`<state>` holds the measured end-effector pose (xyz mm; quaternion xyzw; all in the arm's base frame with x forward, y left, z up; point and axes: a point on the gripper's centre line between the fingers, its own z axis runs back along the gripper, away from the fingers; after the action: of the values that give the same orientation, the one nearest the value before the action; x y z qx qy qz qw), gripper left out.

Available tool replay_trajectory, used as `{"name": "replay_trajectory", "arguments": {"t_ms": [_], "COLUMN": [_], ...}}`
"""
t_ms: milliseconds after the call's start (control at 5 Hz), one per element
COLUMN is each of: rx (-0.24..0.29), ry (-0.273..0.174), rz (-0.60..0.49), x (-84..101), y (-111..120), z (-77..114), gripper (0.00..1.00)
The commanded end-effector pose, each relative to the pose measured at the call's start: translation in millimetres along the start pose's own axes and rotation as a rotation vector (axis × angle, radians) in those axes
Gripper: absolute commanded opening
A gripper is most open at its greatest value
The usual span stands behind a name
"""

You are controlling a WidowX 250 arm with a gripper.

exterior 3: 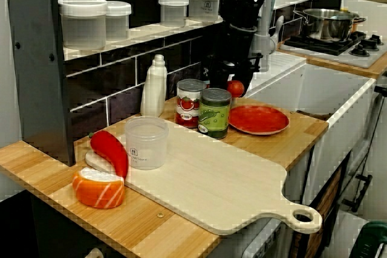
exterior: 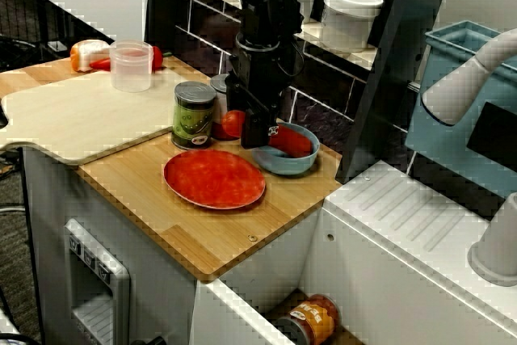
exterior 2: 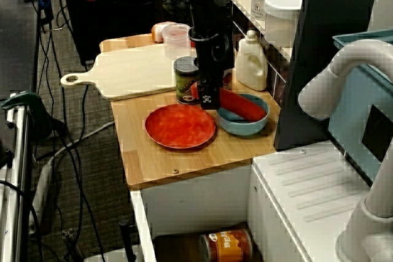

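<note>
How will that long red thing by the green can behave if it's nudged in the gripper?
The long red thing is held in the gripper, so a nudge would probably only shift it, though the green can right beside it may stop it. Its skin looks smooth and glossy, so it could slip in a grip. Being small, it is likely light.

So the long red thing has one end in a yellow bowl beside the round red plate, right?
No, the round bowl is blue, not yellow. The close view of the counter shows the long red thing held in the gripper, with one end in the bowl beside the round red plate.
</note>
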<state>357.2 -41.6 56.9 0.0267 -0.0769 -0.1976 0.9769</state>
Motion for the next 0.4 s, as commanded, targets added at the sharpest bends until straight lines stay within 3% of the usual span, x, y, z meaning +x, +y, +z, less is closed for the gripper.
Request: {"name": "replay_trajectory", "arguments": {"t_ms": [0,200], "rx": [0.003,-0.005], "ry": [-0.048,-0.053], "rz": [-0.010,-0.005], "x": [-8.0,-12.8], "y": [5.2,8.5], "z": [21.5,30.0], "gripper": [0.00,0.00]}}
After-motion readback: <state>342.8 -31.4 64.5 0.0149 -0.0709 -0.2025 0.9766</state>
